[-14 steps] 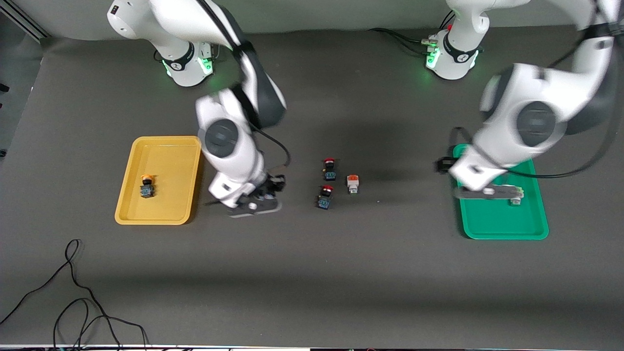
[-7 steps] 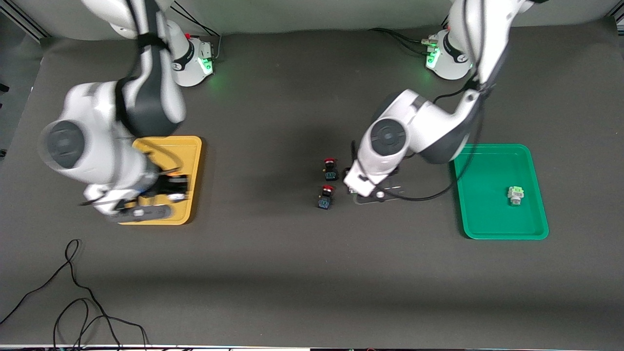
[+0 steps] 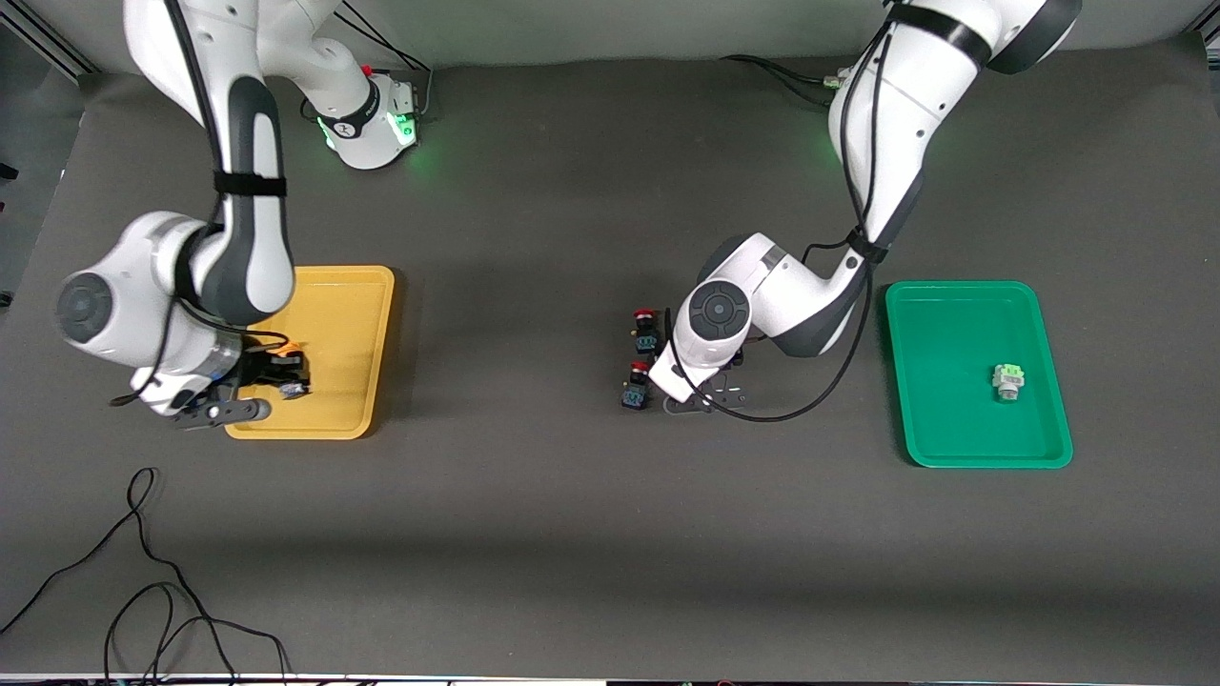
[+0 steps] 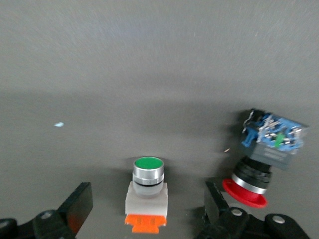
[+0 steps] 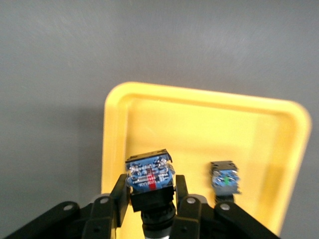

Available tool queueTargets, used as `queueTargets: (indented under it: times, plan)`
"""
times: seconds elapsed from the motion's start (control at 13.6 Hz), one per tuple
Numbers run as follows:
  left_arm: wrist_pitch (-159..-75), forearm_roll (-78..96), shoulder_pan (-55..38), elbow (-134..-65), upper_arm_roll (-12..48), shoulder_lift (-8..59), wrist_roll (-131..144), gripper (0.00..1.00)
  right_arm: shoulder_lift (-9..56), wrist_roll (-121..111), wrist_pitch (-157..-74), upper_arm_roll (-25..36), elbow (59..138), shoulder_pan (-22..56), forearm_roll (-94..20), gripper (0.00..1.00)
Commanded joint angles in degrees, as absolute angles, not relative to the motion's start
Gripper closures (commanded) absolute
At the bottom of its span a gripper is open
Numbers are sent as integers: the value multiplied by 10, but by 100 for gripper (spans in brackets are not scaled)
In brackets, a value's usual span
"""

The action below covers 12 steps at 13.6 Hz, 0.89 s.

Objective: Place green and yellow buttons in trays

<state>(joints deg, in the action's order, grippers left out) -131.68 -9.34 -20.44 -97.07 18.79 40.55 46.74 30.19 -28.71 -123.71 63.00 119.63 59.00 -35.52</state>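
Observation:
My right gripper [image 3: 265,373] is over the yellow tray [image 3: 348,314], nearer the edge that faces the table's middle. It is shut on a black-bodied button [image 5: 149,185] with a blue terminal block; its cap is hidden. A yellow-capped button [image 3: 289,354] lies in the tray beside it and shows in the right wrist view [image 5: 224,177]. My left gripper [image 3: 701,393] is low at the table's middle, open, with a white-bodied green-capped button [image 4: 146,195] on an orange base between its fingers [image 4: 79,204]. The green tray [image 3: 944,381] holds a light-green-capped button [image 3: 1006,381].
Two red-capped black buttons [image 3: 645,327] [image 3: 636,385] lie right beside my left gripper, toward the right arm's end; one shows in the left wrist view [image 4: 259,162]. A loose black cable [image 3: 143,572] lies near the front camera.
My right arm has carried its button from the table's middle to the yellow tray. My left arm has left the green tray and come down around the white-bodied button in the middle.

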Motion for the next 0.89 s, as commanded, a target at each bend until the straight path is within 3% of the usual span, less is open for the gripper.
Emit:
queueTargets:
  times: [0.0,0.07,0.15,0.22,0.3,0.52,0.81]
  plan:
    - [-1350,-101,-221,-1012,180,390,468,0,376,-323,-1262,616,1210,598,-436,75]
    - [-1356,-105,-219,-1023,180,389,467,0,390,-328,-1261,606,1211,595,-455,74]
    - [-1357,-118,-217,-1032,180,387,465,1,397,-327,-1259,601,1211,595,-460,63]
    - [-1357,-123,-216,-1034,179,387,463,26,399,-321,-1258,600,1210,593,-461,36]
    - [-1359,-121,-216,-1034,179,388,468,99,398,-317,-1255,600,1209,593,-461,0]
    - [-1347,-120,-210,-1032,179,375,469,100,375,-297,-1227,613,1198,604,-454,0]
    - [-1289,-112,-199,-1022,182,333,467,100,367,-292,-1086,713,1102,651,-378,0]
